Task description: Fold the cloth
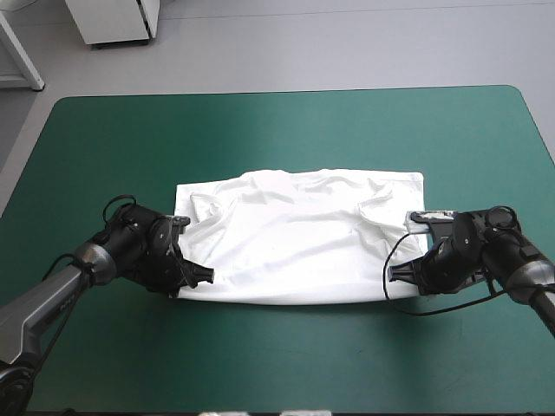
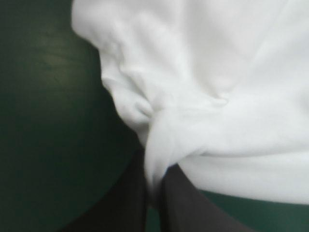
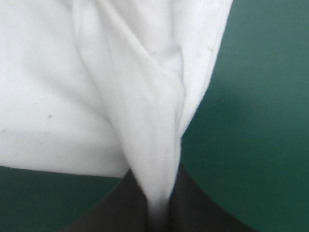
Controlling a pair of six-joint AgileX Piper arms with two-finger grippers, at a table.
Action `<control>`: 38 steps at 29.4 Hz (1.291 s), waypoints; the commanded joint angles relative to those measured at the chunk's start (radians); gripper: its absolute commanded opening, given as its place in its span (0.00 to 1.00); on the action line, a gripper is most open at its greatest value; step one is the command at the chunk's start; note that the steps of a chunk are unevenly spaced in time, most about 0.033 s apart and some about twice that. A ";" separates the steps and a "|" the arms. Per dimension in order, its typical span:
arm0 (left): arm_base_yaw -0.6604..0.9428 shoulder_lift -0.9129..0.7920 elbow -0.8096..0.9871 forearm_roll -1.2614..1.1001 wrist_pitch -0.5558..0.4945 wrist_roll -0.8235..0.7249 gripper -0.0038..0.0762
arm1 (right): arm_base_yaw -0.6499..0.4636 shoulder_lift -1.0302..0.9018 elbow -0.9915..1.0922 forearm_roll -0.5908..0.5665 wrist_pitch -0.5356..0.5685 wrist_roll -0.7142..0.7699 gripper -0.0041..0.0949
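Observation:
The white T-shirt lies spread across the middle of the teal-green table, folded into a wide band with rumpled sleeves toward the far side. My left gripper pinches the near left corner; in the left wrist view its black fingers are all but shut with a tuck of the T-shirt drawn between them. My right gripper pinches the near right corner; in the right wrist view a narrow pleat of the T-shirt runs down between its fingers.
Bare teal-green cover surrounds the shirt on all sides. A white cabinet stands on the floor beyond the far edge.

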 commanded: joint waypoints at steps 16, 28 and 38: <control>0.004 0.096 -0.526 0.282 -0.092 0.045 0.04 | -0.005 0.053 -0.408 -0.207 -0.191 0.045 0.02; 0.084 0.427 -0.863 0.273 -0.111 0.079 0.04 | -0.024 0.403 -0.663 -0.262 -0.252 0.094 0.02; 0.085 0.580 -0.909 0.233 -0.134 0.076 0.04 | -0.042 0.618 -0.813 -0.194 -0.224 0.094 0.02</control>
